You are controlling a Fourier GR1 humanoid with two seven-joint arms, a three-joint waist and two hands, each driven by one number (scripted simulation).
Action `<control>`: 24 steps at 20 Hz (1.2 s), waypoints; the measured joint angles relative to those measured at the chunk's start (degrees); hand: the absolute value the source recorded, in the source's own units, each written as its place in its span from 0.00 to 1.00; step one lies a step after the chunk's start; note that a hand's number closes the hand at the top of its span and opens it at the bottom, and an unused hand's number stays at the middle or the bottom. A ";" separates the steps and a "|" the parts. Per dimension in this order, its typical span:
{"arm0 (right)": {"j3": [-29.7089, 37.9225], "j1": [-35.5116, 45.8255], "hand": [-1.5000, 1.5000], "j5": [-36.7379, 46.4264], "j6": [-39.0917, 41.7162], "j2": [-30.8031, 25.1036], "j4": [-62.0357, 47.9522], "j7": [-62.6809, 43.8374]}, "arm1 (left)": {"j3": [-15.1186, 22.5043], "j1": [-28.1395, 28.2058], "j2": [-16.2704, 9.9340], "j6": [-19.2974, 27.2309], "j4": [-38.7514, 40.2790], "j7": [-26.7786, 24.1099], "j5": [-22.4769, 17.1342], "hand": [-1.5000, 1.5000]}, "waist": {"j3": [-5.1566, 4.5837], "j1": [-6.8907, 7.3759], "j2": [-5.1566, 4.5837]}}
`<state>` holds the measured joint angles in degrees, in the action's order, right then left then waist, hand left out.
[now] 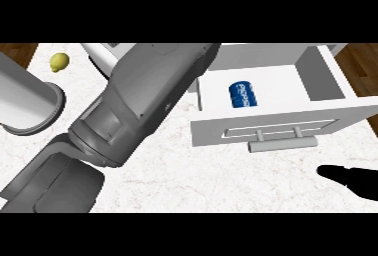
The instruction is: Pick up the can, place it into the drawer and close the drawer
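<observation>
You see the can (241,94) lying in the open drawer (325,80). Right hand (353,179) at counter's (221,175) right edge; grip state indeterminable. Lemon (59,62) at far-left corner.

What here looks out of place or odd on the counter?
Nothing is spilled or damaged. The blue can lies on its side inside the drawer, which stands open. A lemon sits alone near the counter's far left corner.
</observation>
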<state>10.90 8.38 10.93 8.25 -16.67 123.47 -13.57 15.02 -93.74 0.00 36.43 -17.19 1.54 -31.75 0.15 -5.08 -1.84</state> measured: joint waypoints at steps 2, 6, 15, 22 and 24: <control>-2.07 1.24 0.00 4.48 -0.58 -0.66 -2.17 1.54 | -0.43 -0.03 0.00 -0.11 0.10 -0.54 -0.79 0.00 | -0.02 0.66 -0.01; -6.46 4.36 0.00 13.14 -2.24 -1.58 -7.42 3.90 | -0.38 -0.42 0.00 0.16 0.31 -1.70 -1.53 0.00 | -0.03 1.64 0.12; -15.72 10.92 0.00 30.06 -8.49 -0.61 -25.03 9.14 | 0.55 -1.24 -0.17 -0.29 1.91 -1.69 -0.68 0.00 | -0.05 3.86 0.58; -18.59 17.59 0.00 39.14 -15.65 1.78 -41.50 12.99 | -0.67 -1.08 -1.26 -1.70 1.33 -0.78 -0.30 0.00 | -0.08 5.14 0.99; -18.69 19.99 0.00 41.17 -18.36 3.06 -47.01 13.74 | -0.74 -0.42 -1.68 -1.80 0.76 -0.68 0.02 0.00 | -0.09 5.66 1.08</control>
<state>-7.79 28.37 52.10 -10.11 -13.62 76.45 0.17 14.28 -94.17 -1.68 34.63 -16.43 0.86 -31.73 0.06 0.57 -0.76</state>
